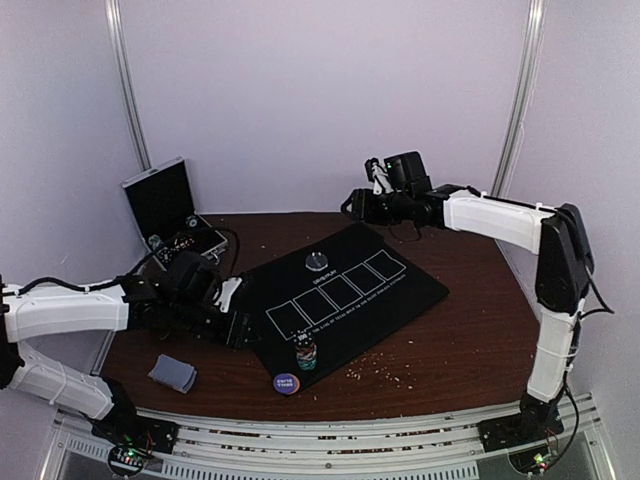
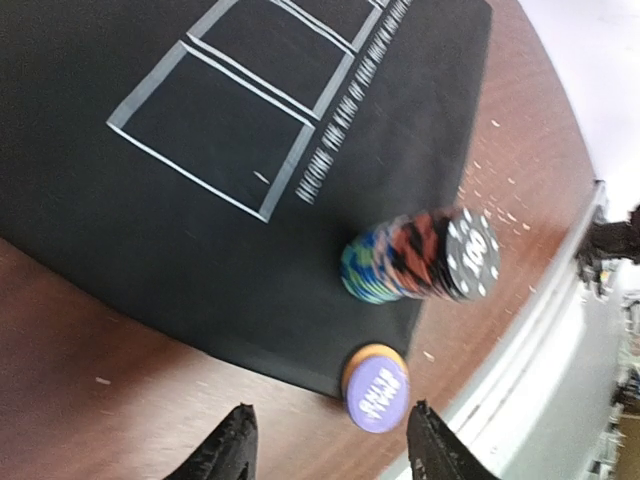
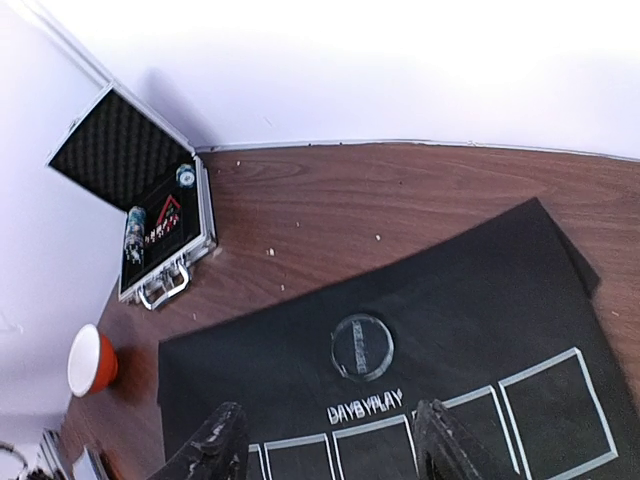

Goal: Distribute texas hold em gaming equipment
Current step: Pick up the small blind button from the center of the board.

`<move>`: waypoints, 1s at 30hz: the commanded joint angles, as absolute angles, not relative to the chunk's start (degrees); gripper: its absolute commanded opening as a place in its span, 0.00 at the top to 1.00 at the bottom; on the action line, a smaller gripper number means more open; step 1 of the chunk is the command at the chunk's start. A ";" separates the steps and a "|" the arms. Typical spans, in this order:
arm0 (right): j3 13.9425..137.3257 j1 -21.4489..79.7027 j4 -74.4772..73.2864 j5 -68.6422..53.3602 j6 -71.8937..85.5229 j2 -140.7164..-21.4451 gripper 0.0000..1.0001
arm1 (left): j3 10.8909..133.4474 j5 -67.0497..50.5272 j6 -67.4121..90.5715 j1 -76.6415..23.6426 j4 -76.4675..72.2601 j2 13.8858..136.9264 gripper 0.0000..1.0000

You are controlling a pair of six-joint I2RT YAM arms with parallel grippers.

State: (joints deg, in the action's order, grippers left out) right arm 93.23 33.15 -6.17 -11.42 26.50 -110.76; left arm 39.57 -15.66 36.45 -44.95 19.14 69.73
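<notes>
So here's what we're seeing. A black felt-looking mat (image 1: pixel 350 290) printed with a row of white-outlined rectangles lies skewed on the dark wood-grain counter (image 1: pixel 470 330).

A short chip stack (image 2: pixel 420 255) sits on the mat near its front corner. It's a stubby cylinder with stripy edges in blue, green and red-orange, and a black chip marked 100 on top. It's a bit blurry in the left wrist view.

Right on that corner, covering its tip, is a round purple disc (image 2: pixel 376 388) with an orange rim. A clear disc (image 3: pixel 361 346) lies flat on the mat at the far side of the rectangles. The grey-blue deck of cards (image 1: pixel 172 373), a flat block with rounded corners, sits on the wood well left of the mat.

The left jaws are spread with nothing between them, low by the mat's left edge. The right jaws are spread too, also empty, up high over the far side of the mat.

A silver metal case (image 3: pixel 150 215) stands open in the far left corner, with bumpy dark foam in the lid. Near it there's a bowl (image 3: pixel 90 360), red outside and white inside.
</notes>
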 commanded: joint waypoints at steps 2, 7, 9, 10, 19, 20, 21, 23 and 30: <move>81.40 34.12 -9.29 -9.86 21.41 -101.68 0.41 | 35.88 -24.64 43.47 -47.58 9.78 70.15 0.48; 71.11 35.41 -10.21 -10.10 19.55 -92.71 0.41 | 34.32 -24.42 47.81 -50.27 5.65 73.77 0.48; 67.09 36.40 -9.67 -10.07 19.00 -88.47 0.41 | 33.65 -24.02 49.42 -50.99 5.17 74.94 0.51; 65.08 36.92 -9.33 -10.15 18.98 -86.94 0.41 | 32.89 -24.00 50.54 -50.98 4.92 75.35 0.54; 48.56 44.38 -1.91 -14.27 21.24 -76.57 0.43 | 31.40 -24.17 51.73 -51.66 3.12 77.43 0.61; 46.38 45.56 -0.06 -15.27 22.02 -76.01 0.43 | 31.18 -24.41 51.92 -51.79 2.73 77.79 0.61; 44.52 47.00 2.56 -15.93 22.69 -75.61 0.44 | 30.70 -24.62 52.16 -51.85 2.32 78.00 0.61; 41.42 50.41 5.99 -16.19 24.10 -75.41 0.44 | 29.64 -24.66 53.02 -51.86 1.57 77.93 0.61; 37.06 62.63 15.53 -13.16 24.41 -80.23 0.46 | 27.73 -25.12 54.32 -51.93 -2.68 78.37 0.64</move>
State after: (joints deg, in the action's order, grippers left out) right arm 37.54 58.39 6.92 -14.31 23.99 -77.25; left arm 28.60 -24.03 53.30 -51.59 2.44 77.56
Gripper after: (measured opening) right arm 0.547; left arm 0.376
